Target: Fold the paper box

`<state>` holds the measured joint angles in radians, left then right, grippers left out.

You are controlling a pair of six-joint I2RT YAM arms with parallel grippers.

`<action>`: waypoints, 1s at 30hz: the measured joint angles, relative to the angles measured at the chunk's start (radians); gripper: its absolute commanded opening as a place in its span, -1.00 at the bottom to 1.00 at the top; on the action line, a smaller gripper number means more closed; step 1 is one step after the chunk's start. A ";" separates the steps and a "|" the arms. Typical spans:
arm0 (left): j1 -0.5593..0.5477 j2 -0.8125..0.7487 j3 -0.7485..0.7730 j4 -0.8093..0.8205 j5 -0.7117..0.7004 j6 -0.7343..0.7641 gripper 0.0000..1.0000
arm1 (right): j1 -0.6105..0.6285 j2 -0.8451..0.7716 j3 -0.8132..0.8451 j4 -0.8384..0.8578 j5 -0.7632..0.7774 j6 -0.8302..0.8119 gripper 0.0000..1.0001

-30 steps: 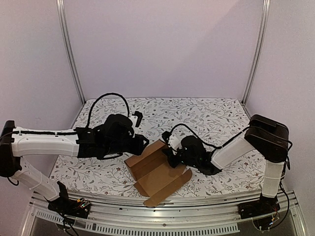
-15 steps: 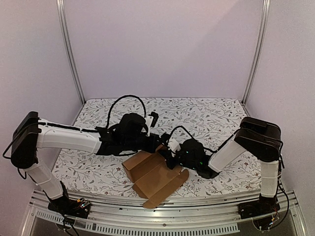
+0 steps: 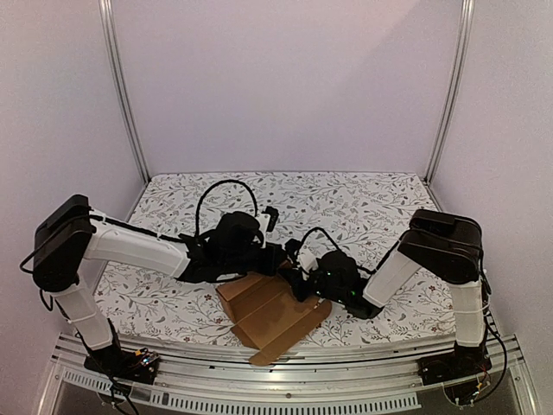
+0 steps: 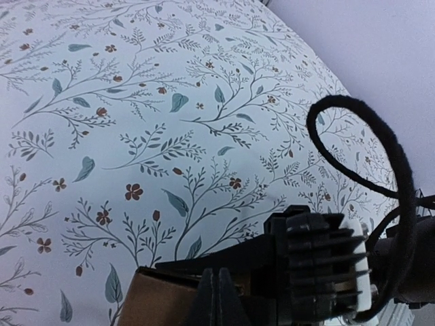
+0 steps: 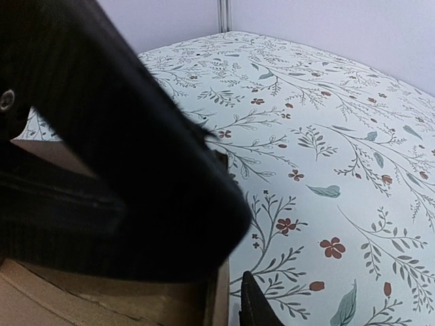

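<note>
The paper box (image 3: 272, 311) is a brown cardboard sheet, partly folded, lying near the table's front edge with one flap over the rail. My left gripper (image 3: 275, 259) is at its far edge. In the left wrist view its fingertips (image 4: 212, 302) are pressed together over the cardboard's raised edge (image 4: 153, 299); no cardboard shows between them. My right gripper (image 3: 300, 278) meets that far edge from the right. In the right wrist view only one of its fingertips (image 5: 255, 309) shows, a thin gap away from an upright cardboard edge (image 5: 221, 299). The left arm's black body (image 5: 102, 170) hides the rest.
The floral table (image 3: 363, 207) stretches behind and to both sides of the box. Metal posts (image 3: 121, 95) and pale walls close it in, and a metal rail (image 3: 346, 389) runs along the front. A black cable loop (image 4: 380, 136) arches over the right gripper's body (image 4: 319, 265).
My left arm has reached right to the box's far edge and its gripper has shut there. The right gripper has barely moved, and the box has shifted slightly.
</note>
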<state>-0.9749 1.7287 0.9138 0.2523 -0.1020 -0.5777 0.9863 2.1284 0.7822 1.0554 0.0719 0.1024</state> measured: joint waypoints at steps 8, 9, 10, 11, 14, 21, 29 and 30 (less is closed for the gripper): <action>0.001 0.007 -0.019 0.053 -0.003 -0.029 -1.00 | 0.000 0.021 -0.010 0.035 0.001 0.032 -0.36; 0.001 0.007 -0.022 0.059 -0.003 -0.033 -1.00 | 0.000 0.021 -0.010 0.038 0.001 0.034 -0.35; 0.001 0.007 -0.025 0.065 -0.003 -0.037 -1.00 | 0.000 0.021 -0.011 0.041 0.001 0.035 -0.35; 0.001 0.007 -0.027 0.068 -0.002 -0.039 -1.00 | 0.000 0.020 -0.012 0.043 0.001 0.035 -0.35; 0.001 0.007 -0.035 0.079 0.001 -0.046 -1.00 | 0.002 0.011 -0.024 0.043 0.007 0.034 -0.35; -0.002 0.007 -0.046 0.095 0.008 -0.062 -1.00 | 0.017 -0.046 -0.030 0.034 0.030 0.011 -0.47; -0.014 0.013 -0.047 0.102 0.007 -0.074 -1.00 | 0.043 -0.051 -0.030 0.019 0.066 -0.008 -0.95; -0.016 0.014 -0.047 0.103 0.006 -0.077 -1.00 | 0.047 -0.051 -0.031 0.019 0.076 -0.013 -1.00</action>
<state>-0.9913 1.7424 0.8673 0.3557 -0.0959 -0.6552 1.0336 2.0769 0.7513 1.0744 0.1474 0.0898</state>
